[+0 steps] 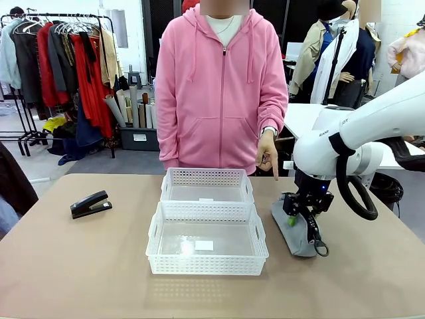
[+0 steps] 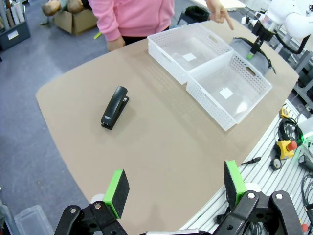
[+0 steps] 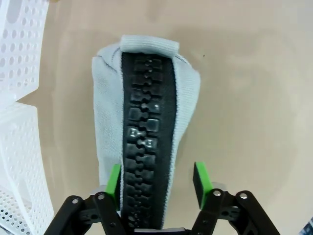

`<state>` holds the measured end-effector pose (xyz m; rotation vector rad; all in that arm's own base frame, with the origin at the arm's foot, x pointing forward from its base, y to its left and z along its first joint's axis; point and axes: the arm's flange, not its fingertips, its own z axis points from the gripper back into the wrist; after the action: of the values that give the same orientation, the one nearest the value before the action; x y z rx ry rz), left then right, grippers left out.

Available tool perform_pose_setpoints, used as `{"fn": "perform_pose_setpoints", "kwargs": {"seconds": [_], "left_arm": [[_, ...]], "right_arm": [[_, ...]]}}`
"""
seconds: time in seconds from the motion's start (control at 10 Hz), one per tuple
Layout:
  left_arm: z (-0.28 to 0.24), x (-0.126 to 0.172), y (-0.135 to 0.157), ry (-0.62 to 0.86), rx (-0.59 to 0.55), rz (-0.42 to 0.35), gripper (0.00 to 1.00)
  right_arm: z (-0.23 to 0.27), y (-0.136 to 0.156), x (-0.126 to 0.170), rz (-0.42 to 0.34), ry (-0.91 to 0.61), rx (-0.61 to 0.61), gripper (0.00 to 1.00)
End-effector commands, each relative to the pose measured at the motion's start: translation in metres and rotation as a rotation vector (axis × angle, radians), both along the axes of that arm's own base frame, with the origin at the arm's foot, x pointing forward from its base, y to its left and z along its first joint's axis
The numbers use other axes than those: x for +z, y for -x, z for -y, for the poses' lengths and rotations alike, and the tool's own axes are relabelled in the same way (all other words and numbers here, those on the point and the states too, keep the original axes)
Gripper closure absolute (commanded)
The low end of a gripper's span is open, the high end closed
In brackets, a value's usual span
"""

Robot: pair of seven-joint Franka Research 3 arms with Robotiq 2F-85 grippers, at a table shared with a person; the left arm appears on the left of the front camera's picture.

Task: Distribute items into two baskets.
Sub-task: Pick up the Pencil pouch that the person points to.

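Lying on the bench (image 1: pixel 80 266) just right of the near white basket (image 1: pixel 207 264), the grey pouch (image 3: pixel 146 122) shows a chunky black zipper in the right wrist view; the front view adds the black stapler (image 1: pixel 91 204) well left; the right gripper (image 3: pixel 156 176) straddles the pouch, part open, not yet clamped; the left gripper (image 2: pixel 176 188) gapes wide, empty.

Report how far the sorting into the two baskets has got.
Done: nothing yet; the near basket and far basket hold no item. In hand: the right gripper straddles the grey pouch, a gap showing at one pad, so no grip yet. To do: the stapler lies untouched on the table, the left gripper open far from it; both items need basketing.
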<state>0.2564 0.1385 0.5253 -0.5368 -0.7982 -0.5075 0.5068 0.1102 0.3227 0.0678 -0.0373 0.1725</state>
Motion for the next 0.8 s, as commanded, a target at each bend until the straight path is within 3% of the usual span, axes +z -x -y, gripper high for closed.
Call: {"fn": "perform_pose_setpoints", "kwargs": {"seconds": [0.0,0.1,0.2,0.5,0.6,0.7], "left_arm": [[0.0002,0.0003,-0.0002,0.006,-0.003,0.004,0.00],[0.0002,0.0003,-0.0002,0.006,-0.003,0.004,0.00],[0.0002,0.0003,-0.0002,0.006,-0.003,0.004,0.00],[0.0002,0.0003,-0.0002,0.006,-0.003,0.004,0.00],[0.0002,0.0003,-0.0002,0.006,-0.003,0.004,0.00],[0.0002,0.0003,-0.0002,0.006,-0.003,0.004,0.00]], "right_arm": [[-0.0037,0.0023,-0.0006,0.020,-0.001,0.020,0.73],[-0.0045,0.0025,-0.0009,0.015,-0.007,0.027,0.93],[-0.0055,0.0025,-0.0014,0.014,-0.013,0.029,1.00],[-0.0065,0.0049,0.0014,-0.002,-0.102,0.040,1.00],[-0.0081,0.0018,0.0001,-0.001,-0.009,0.016,1.00],[-0.0081,0.0018,0.0001,-0.001,-0.009,0.016,1.00]]}}
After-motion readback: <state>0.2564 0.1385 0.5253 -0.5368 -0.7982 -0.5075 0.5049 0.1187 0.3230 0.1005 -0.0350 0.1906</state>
